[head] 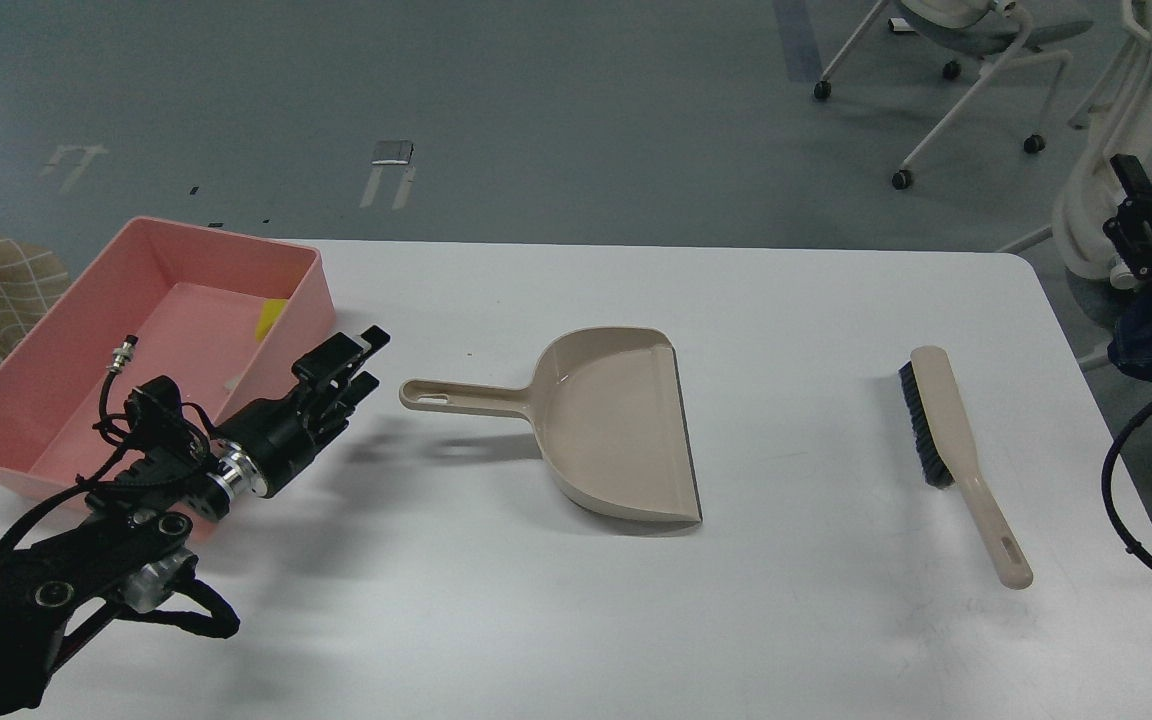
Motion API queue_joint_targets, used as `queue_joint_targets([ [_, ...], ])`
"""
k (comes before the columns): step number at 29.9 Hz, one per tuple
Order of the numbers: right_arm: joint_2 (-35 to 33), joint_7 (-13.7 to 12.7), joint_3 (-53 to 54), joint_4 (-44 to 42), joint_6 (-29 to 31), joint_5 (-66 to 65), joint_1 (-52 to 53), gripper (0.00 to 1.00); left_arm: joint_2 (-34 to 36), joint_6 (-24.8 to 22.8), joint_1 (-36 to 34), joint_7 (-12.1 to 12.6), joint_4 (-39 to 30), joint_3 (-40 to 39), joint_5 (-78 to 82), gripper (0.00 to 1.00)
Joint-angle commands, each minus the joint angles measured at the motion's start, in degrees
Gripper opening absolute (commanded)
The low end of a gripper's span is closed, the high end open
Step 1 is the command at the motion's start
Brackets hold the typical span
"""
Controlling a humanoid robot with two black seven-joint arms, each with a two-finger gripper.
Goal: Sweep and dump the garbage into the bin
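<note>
The left gripper (354,372) hovers above the white worktop (636,620), its two fingers apart and holding nothing. Just beyond and to the left of it sits the pink bin (46,420), its far right corner close to the fingers. Inside the bin, the yellow sponge chunk (271,316) rests against the right wall, and a small off-white scrap (233,381) lies on the floor nearer the gripper, partly hidden by it. To the right of the gripper lies the beige dustpan (616,430), its pan bare and its handle tip pointing toward the fingers, near but not touching. Well to the right lies the brush (956,450). The right gripper (1141,220) is at the far right edge, beyond the worktop; its fingers are apart.
</note>
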Motion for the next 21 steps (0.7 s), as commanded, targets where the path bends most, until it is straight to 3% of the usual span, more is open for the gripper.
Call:
queue_joint_targets([
  [1, 0.02, -0.06, 0.0, 0.18, 0.0, 0.0, 0.09, 1.0, 1.69, -0.39, -1.44, -0.27, -0.39, -0.06, -2.8, 0.8],
  [5, 0.02, 0.03, -0.09, -0.35, 0.0, -0.09, 0.53, 1.0, 2.65, -0.39, -2.67, -0.54, -2.59, -0.59, -4.56, 0.84],
  [10, -0.07, 0.03, -0.09, -0.43, 0.0, -0.09, -0.09, 1.0, 3.45, -0.91, -2.32, -0.8, -9.79, -7.79, -6.41, 0.9],
  [16, 0.02, 0.03, 0.09, -0.43, 0.0, 0.0, 0.18, 1.0, 3.36, -1.79, -2.49, -0.89, -10.41, -15.87, -7.11, 0.94],
  [21, 0.28, 0.03, 0.0, -0.26, 0.0, 0.0, 0.44, 1.0, 3.09, -5.39, -2.23, -0.71, -9.54, -24.49, -11.85, 0.97],
])
